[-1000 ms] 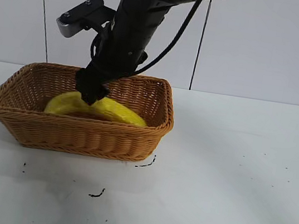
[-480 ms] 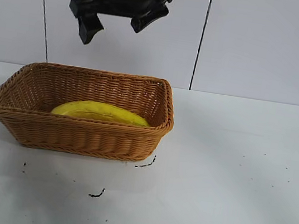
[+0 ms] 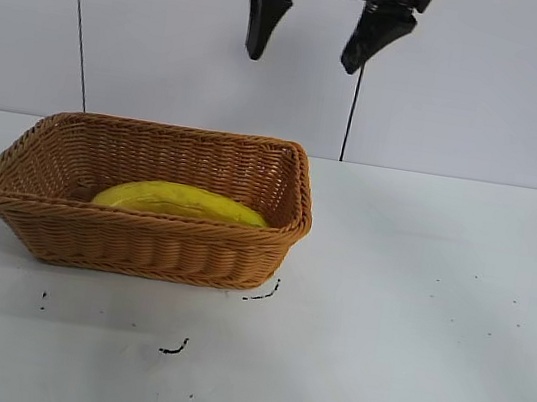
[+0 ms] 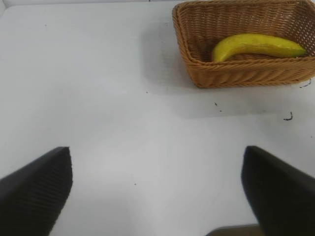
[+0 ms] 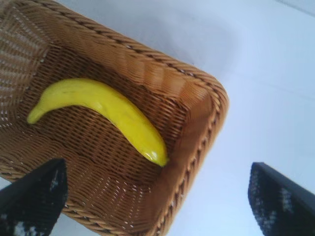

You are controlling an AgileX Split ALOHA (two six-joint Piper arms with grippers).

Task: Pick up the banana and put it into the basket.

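Note:
The yellow banana (image 3: 183,200) lies flat inside the tan wicker basket (image 3: 143,228), on the left half of the white table. My right gripper (image 3: 303,60) hangs high above the basket's right end, open and with nothing between its fingers. In the right wrist view the banana (image 5: 106,110) rests along the basket floor (image 5: 197,113), well below the spread right gripper (image 5: 156,164). My left gripper (image 4: 156,150) is open over bare table, far from the basket (image 4: 236,76) and the banana (image 4: 256,45).
Small black marks (image 3: 174,349) dot the white table in front of the basket, another (image 3: 263,294) by its front right corner. A white wall with dark vertical seams (image 3: 79,21) stands behind. Bare table stretches to the basket's right.
The right gripper let go of the banana in the basket, rose straight out and shifted right. The banana settled flat on the basket floor.

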